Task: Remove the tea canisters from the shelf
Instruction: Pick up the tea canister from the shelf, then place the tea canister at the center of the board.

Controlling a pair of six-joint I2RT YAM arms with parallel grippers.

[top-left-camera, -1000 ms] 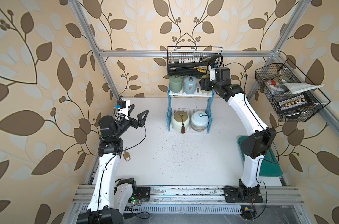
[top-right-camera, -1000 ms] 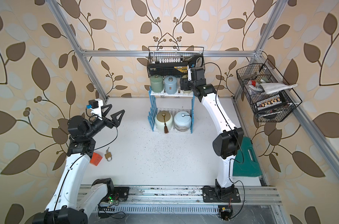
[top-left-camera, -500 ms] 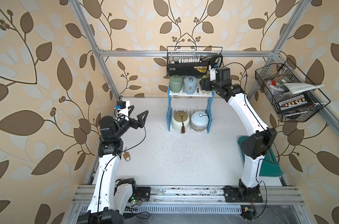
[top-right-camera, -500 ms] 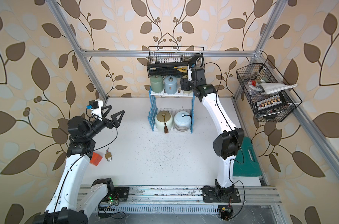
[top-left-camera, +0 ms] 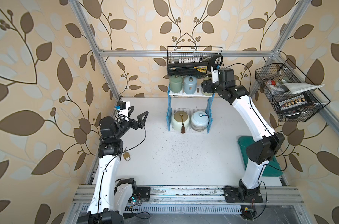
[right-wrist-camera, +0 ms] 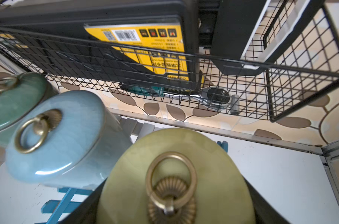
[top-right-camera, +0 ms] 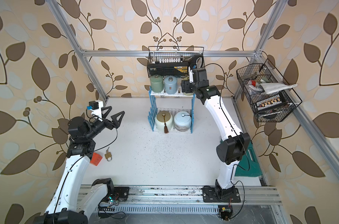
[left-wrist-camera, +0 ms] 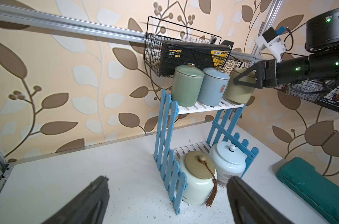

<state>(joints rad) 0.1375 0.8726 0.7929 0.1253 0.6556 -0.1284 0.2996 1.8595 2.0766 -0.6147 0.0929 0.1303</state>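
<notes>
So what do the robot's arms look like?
The left arm and right arm are white shells with black joints, each trailing a thin black cable. The jaws are black open triangles, and each wrist has a white camera mount with a blue plug.

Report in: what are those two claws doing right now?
Left gripper open, empty, clear of the shelf. Right gripper astride yellow-green canister, grip unclear; canister on top tier. Wire basket close overhead.

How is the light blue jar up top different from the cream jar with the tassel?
The light blue jar is tall and slim; the cream jar is squat and round. The light blue jar's lid has a ring; the cream jar's has a knob and tassel. Both stand upright, lidded, on the shelf.
</notes>
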